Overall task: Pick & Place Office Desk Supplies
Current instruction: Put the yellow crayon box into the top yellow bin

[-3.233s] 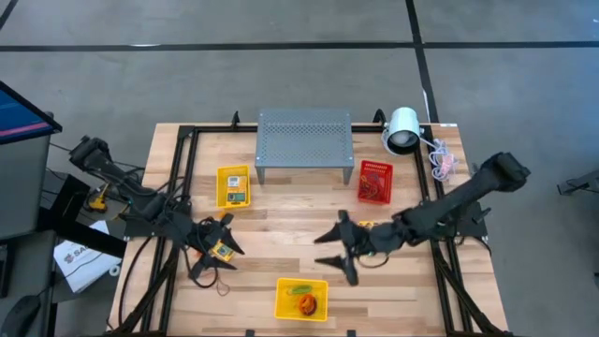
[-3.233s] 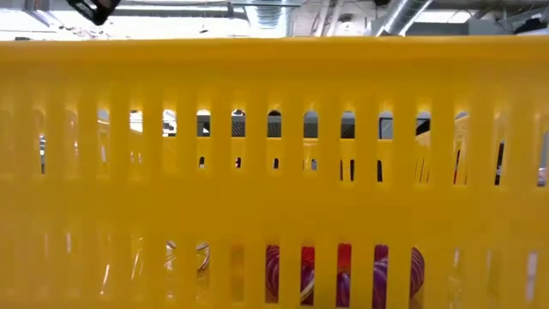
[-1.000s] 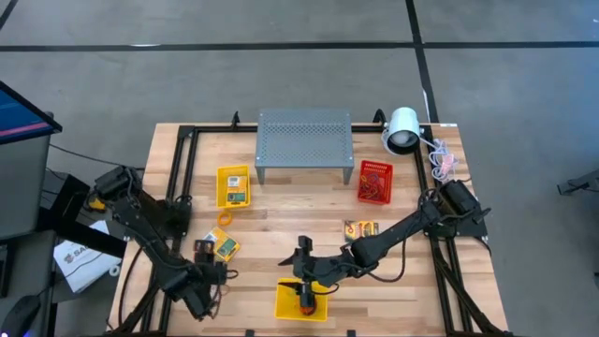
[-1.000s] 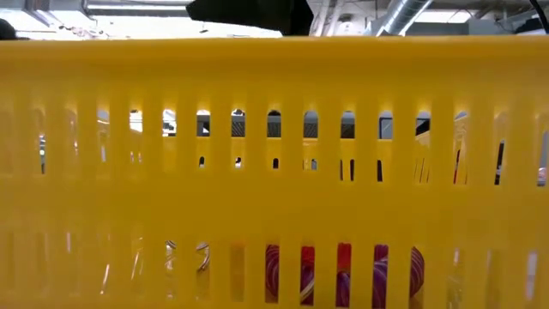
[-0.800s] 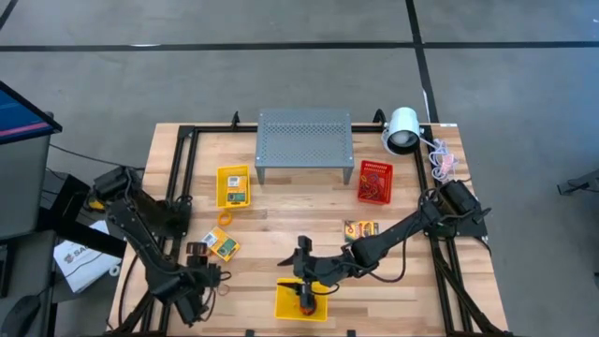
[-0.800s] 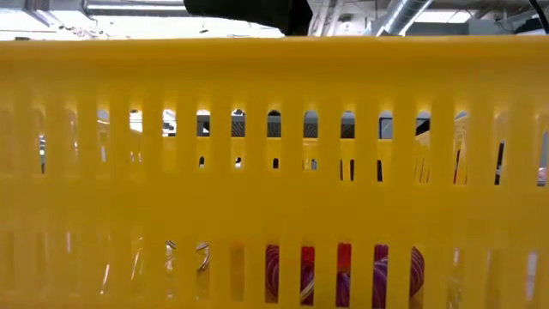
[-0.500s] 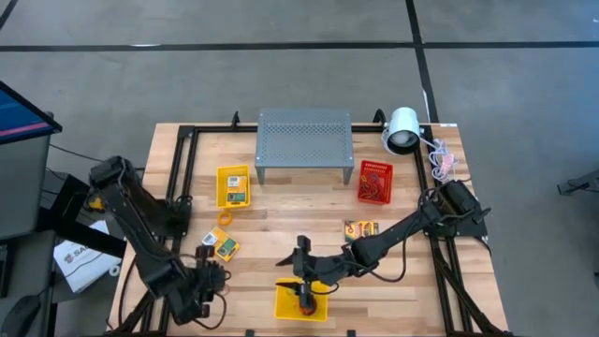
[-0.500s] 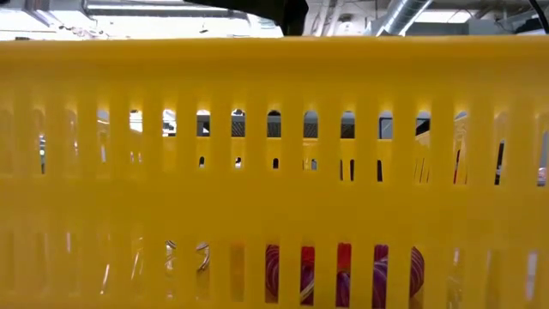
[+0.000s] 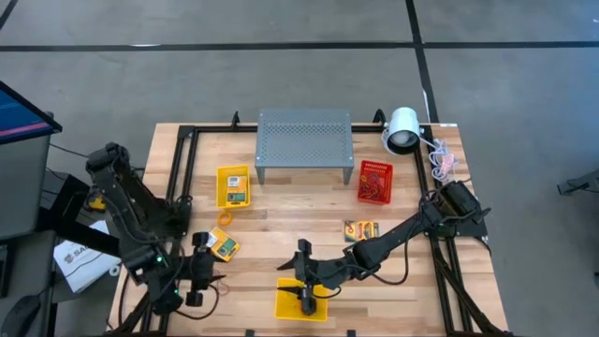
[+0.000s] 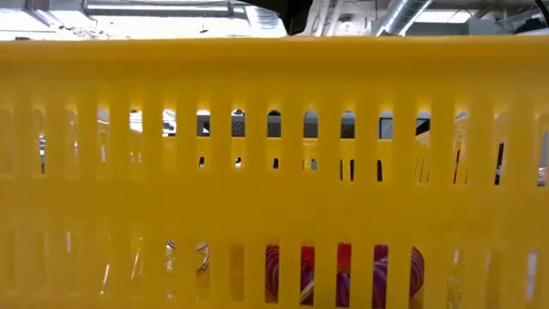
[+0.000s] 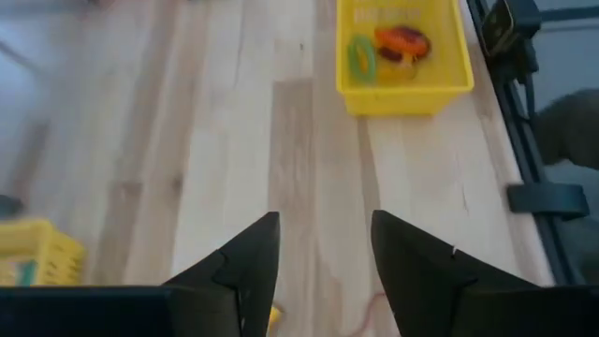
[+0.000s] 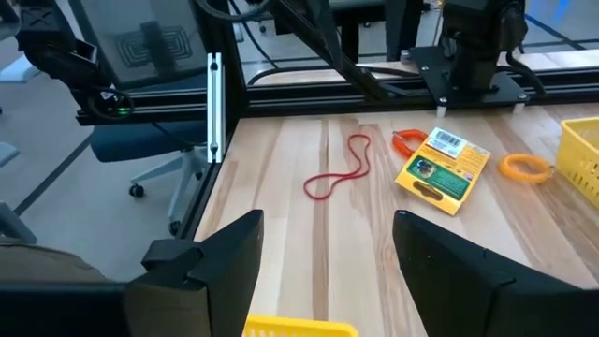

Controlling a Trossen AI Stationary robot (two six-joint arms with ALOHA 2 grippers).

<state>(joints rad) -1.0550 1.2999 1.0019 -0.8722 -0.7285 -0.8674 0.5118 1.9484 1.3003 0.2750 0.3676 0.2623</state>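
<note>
On the wooden table [image 9: 281, 225], the office supplies lie scattered in several spots. A flat yellow-and-green crayon box [image 9: 224, 246] sits near the left side, its label showing a barcode and a green panel in the right wrist view [image 12: 442, 168]. Just beside it lie an orange rubber-band loop [image 12: 524, 167], a thin red rubber band [image 12: 337, 173] stretched into a long irregular loop, and another orange band [image 12: 406, 141] partly under the box. A second crayon box [image 9: 361, 229] lies flat right of centre, and a third [image 9: 235, 194] rests inside a yellow bin [image 9: 233, 174] farther back. The front yellow basket [image 11: 402, 82] holds a green loop [image 11: 360, 58] and orange and red bands [image 11: 402, 41] bunched together. A red basket [image 9: 373, 182] near the back right holds more dark red bands.

The left tool [image 9: 194, 284] hangs over the table's front left corner, near the crayon box, its fingers [image 11: 245, 265] spread apart with nothing between them. The right tool [image 9: 303, 290] hovers over the front yellow basket, its fingers [image 12: 229, 251] also parted and empty.
</note>
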